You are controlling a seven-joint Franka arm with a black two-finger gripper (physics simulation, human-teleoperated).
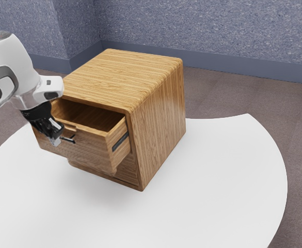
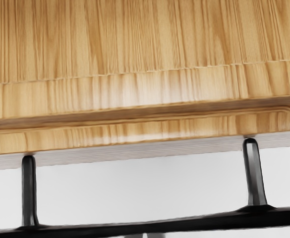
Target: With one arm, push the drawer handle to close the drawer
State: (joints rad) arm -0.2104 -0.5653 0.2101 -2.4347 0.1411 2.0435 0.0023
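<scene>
"What does the exterior view show?"

"A wooden cabinet [image 1: 158,116] on a white table [image 1: 207,175]. Its upper drawer [image 1: 91,151] stands well out toward the near left, the hollow inside in plain sight. A dark side rail [image 1: 120,141] shows along the drawer's right wall."

"And the handle?"

"The black handle [image 1: 68,139] is on the drawer's front, at the near left of the cabinet. A white robot arm [image 1: 11,67] reaches in from the left, and its black gripper [image 1: 55,138] is right at the handle, tilted downward. Whether they touch, I can't make out."

"Are the fingers open or closed?"

"I cannot tell; they are small and dark against the hand."

"Now the wrist view?"

"Pale, striped wood, with a long groove. Two dark posts, one the first post [image 2: 29,191], the other the second post [image 2: 254,173], join the wood to the handle's long black bar, which lies close to the gripper."

"So how far along is the task?"

"The hand is at the handle, so the approach looks all but done. The closing is not: the drawer stands open. What's left, I judge, is a steady push toward the far right until the front meets the cabinet. Off-centre pressure could make the gripper slip."
</scene>
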